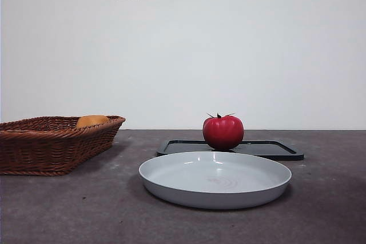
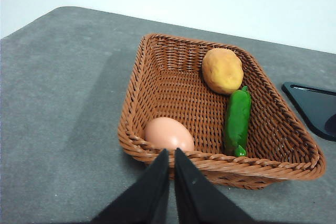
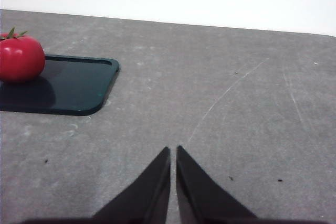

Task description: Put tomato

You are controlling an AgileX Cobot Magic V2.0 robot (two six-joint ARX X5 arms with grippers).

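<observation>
Tomato (image 1: 223,132) upright on black tray (image 1: 269,149), around its middle, stem up, untouched. Grey plate (image 1: 215,179) just in front of tray, nearer front edge of tabletop (image 1: 326,198). Wicker basket (image 2: 163,82) toward left side, holding orange-yellow fruit (image 2: 222,70), green cucumber (image 2: 238,120), egg (image 2: 168,135). Left gripper (image 2: 171,153) above basket's rim near egg, jaws pressed together, holding nothing. Right gripper (image 3: 173,150) over bare tabletop beside tray, jaws closed, empty.

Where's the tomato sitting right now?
In the front view the tomato sits on the black tray, just behind the grey plate and right of the wicker basket.
</observation>
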